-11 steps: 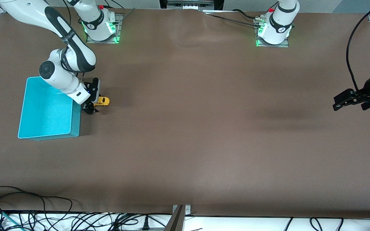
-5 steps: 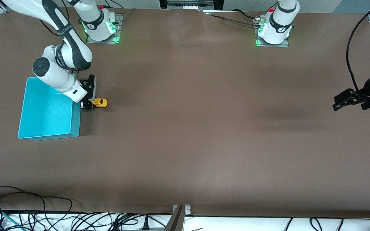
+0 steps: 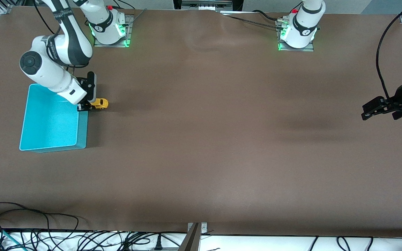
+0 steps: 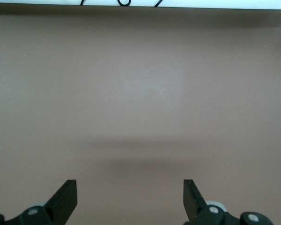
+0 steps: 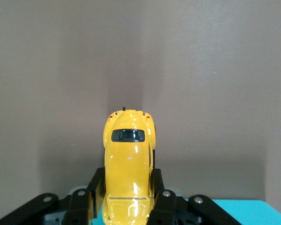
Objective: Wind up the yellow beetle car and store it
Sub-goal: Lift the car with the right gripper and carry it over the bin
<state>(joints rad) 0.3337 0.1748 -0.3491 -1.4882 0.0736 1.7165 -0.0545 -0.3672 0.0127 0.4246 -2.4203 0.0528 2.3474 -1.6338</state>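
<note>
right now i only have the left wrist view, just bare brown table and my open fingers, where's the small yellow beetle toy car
Observer: The small yellow beetle toy car is at the right arm's end of the table, clamped in the right gripper.
Operator: is it in the bin yet
Observer: No. It sits just outside the turquoise plastic bin, beside the bin's corner nearest the robots' bases.
Operator: how is it gripped
Observer: The right wrist view shows the black fingers pressed against both flanks of the car.
Operator: and my arm
Observer: The left gripper waits open over bare table at its own end, with nothing between its fingers.
</note>
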